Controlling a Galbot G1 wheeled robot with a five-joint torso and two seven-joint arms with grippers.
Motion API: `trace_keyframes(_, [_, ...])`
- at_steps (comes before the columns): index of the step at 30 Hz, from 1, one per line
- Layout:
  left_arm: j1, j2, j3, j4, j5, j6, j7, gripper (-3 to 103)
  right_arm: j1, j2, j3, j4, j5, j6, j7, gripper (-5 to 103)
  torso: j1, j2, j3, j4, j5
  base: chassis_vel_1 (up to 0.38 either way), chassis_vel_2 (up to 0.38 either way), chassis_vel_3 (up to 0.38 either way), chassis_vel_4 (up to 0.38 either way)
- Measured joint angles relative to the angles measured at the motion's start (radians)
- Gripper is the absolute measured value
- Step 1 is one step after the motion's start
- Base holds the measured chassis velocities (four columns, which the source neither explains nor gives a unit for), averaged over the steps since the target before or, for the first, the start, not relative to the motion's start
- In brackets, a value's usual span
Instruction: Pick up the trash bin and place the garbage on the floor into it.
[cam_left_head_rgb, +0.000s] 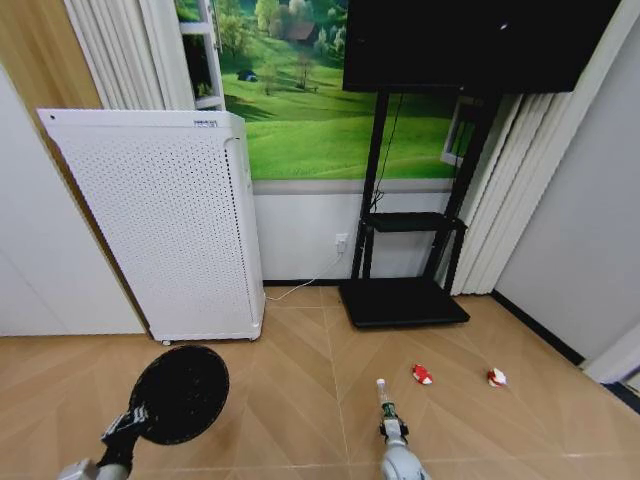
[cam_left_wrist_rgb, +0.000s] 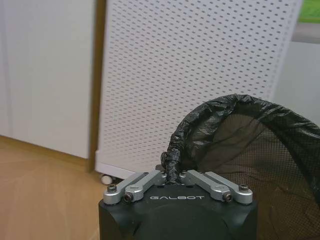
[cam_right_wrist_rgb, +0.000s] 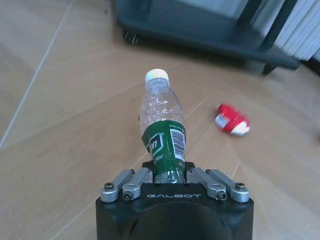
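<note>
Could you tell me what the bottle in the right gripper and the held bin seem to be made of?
The bottle looks like clear thin plastic with a glossy green label and white cap. The trash bin seems to be fine dark mesh, lined at the rim with crinkled, shiny black plastic film, which the left gripper pinches.

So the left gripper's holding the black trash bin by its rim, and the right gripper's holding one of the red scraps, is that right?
Not quite. The left gripper does hold the trash bin by its rim, but the right gripper holds the bottle, not a red scrap. The right wrist view shows this, with a red scrap lying on the floor.
</note>
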Motion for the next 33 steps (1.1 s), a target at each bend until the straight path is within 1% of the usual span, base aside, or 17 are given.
trace_keyframes(1, [0.000, 0.000, 0.000, 0.000, 0.000, 0.000, 0.000, 4, 0.000, 0.000, 0.000, 0.000, 0.000, 0.000, 0.000, 24, 0.000, 0.000, 0.000, 0.0000, 0.0000, 0.000, 0.000, 0.000, 0.000])
trace_keyframes(3, [-0.069, 0.079, 0.059, 0.062, -0.022, -0.011, 0.013, 4, -0.059, -0.050, 0.043, 0.110, 0.020, 0.026, -0.010, 24, 0.000, 0.000, 0.000, -0.0006, 0.0000, 0.000, 0.000, 0.000, 0.000])
trace_keyframes(4, [-0.069, 0.079, 0.059, 0.062, -0.022, -0.011, 0.013, 4, -0.059, -0.050, 0.043, 0.110, 0.020, 0.026, -0.010, 24, 0.000, 0.000, 0.000, -0.0006, 0.0000, 0.000, 0.000, 0.000, 0.000])
trace_keyframes(6, [-0.120, 0.133, 0.115, 0.128, -0.043, -0.017, 0.025, 4, -0.107, -0.097, 0.065, 0.232, 0.037, 0.047, -0.023, 24, 0.000, 0.000, 0.000, -0.0017, -0.0007, 0.000, 0.000, 0.000, 0.000])
trace_keyframes(10, [-0.130, 0.148, 0.126, 0.161, -0.044, -0.031, 0.038, 4, -0.109, -0.143, 0.028, 0.343, 0.059, 0.071, -0.043, 24, 0.000, 0.000, 0.000, -0.0002, 0.0003, 0.000, 0.000, 0.000, 0.000])
trace_keyframes(11, [-0.146, 0.162, 0.150, 0.184, -0.046, -0.037, 0.041, 4, -0.119, -0.162, 0.017, 0.405, 0.062, 0.101, -0.071, 24, 0.000, 0.000, 0.000, 0.0012, 0.0011, 0.000, 0.000, 0.000, 0.000])
trace_keyframes(12, [-0.173, 0.184, 0.200, 0.207, -0.051, -0.040, 0.045, 4, -0.149, -0.181, 0.020, 0.465, 0.033, 0.169, -0.134, 24, 0.000, 0.000, 0.000, 0.0008, -0.0003, 0.037, 0.066, 0.009, 0.036])
trace_keyframes(13, [-0.173, 0.184, 0.200, 0.207, -0.051, -0.040, 0.045, 4, -0.149, -0.181, 0.020, 0.465, 0.033, 0.169, -0.134, 24, 0.000, 0.000, 0.000, 0.0008, -0.0003, 0.037, 0.066, 0.009, 0.036])
trace_keyframes(15, [-0.218, 0.217, 0.284, 0.242, -0.067, -0.048, 0.051, 4, -0.200, -0.210, 0.037, 0.527, -0.053, 0.269, -0.229, 24, 0.000, 0.000, 0.000, 0.0001, 0.0004, 0.000, 0.000, 0.000, 0.000])
trace_keyframes(16, [-0.218, 0.217, 0.284, 0.242, -0.067, -0.048, 0.051, 4, -0.200, -0.210, 0.037, 0.527, -0.053, 0.269, -0.229, 24, 0.000, 0.000, 0.000, 0.0001, 0.0004, 0.000, 0.000, 0.000, 0.000])
trace_keyframes(18, [-0.273, 0.247, 0.371, 0.284, -0.104, -0.057, 0.050, 4, -0.256, -0.231, 0.063, 0.583, -0.118, 0.340, -0.297, 24, 0.000, 0.000, 0.000, -0.0005, -0.0003, 0.000, 0.000, 0.000, 0.000])
trace_keyframes(22, [-0.302, 0.259, 0.407, 0.304, -0.124, -0.061, 0.043, 4, -0.285, -0.236, 0.076, 0.609, -0.135, 0.363, -0.326, 24, 0.000, 0.000, 0.000, -0.0007, -0.0001, 0.000, 0.000, 0.000, 0.000])
trace_keyframes(25, [-0.369, 0.278, 0.469, 0.343, -0.143, -0.063, 0.034, 4, -0.309, -0.238, 0.081, 0.638, -0.145, 0.390, -0.360, 24, 0.000, 0.000, 0.000, 0.0000, 0.0003, 0.000, 0.000, 0.000, 0.000])
trace_keyframes(27, [-0.516, 0.284, 0.597, 0.430, -0.146, -0.078, 0.020, 4, -0.304, -0.232, 0.045, 0.653, -0.173, 0.413, -0.391, 24, 0.000, 0.000, 0.000, 0.0000, 0.0001, 0.000, 0.000, 0.000, 0.000])
trace_keyframes(28, [-0.516, 0.284, 0.597, 0.430, -0.146, -0.078, 0.020, 4, -0.304, -0.232, 0.045, 0.653, -0.173, 0.413, -0.391, 24, 0.000, 0.000, 0.000, 0.0000, 0.0001, 0.000, 0.000, 0.000, 0.000])
trace_keyframes(31, [-0.638, 0.259, 0.732, 0.528, -0.098, -0.117, 0.017, 4, -0.270, -0.224, -0.007, 0.629, -0.189, 0.416, -0.395, 24, 0.000, 0.000, 0.000, -0.0002, 0.0002, 0.000, 0.000, 0.000, 0.000])
trace_keyframes(33, [-0.666, 0.248, 0.769, 0.551, -0.082, -0.121, 0.019, 4, -0.259, -0.223, -0.020, 0.615, -0.194, 0.419, -0.397, 24, 0.000, 0.000, 0.000, -0.0002, -0.0001, 0.000, 0.000, 0.000, 0.000])
